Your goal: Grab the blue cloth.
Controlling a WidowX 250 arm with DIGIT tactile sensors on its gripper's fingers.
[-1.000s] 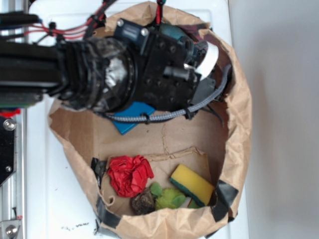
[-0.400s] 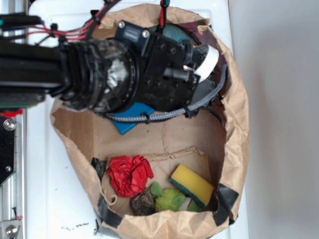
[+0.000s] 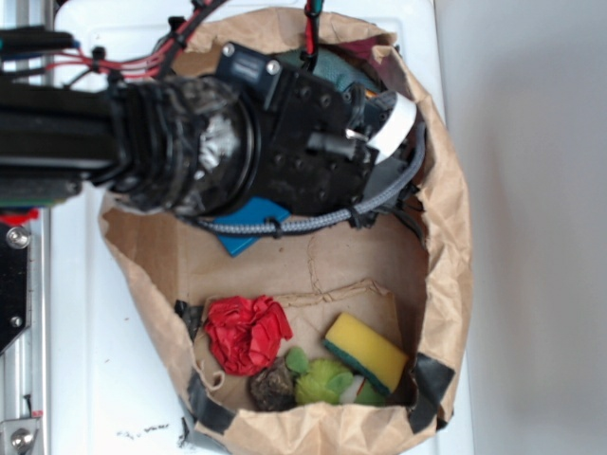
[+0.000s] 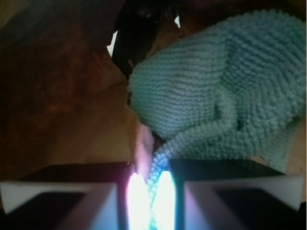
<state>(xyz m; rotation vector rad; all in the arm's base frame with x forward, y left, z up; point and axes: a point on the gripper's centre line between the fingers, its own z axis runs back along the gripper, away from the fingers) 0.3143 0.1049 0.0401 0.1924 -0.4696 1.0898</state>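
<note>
Two fingers of hand [image 4: 149, 189] pinch blue cloth [image 4: 216, 100] edge; paper bag [image 3: 446, 284] wall close beside.

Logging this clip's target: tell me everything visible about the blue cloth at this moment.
The blue cloth is a pale teal terry washcloth with a looped, fuzzy weave, crumpled into a soft mound with folds. In the wrist view a thin edge of it runs down between the fingers of the gripper, which are closed on it. It lies on the brown paper of the bag, at the far end. In the exterior view only a sliver shows behind the arm.
</note>
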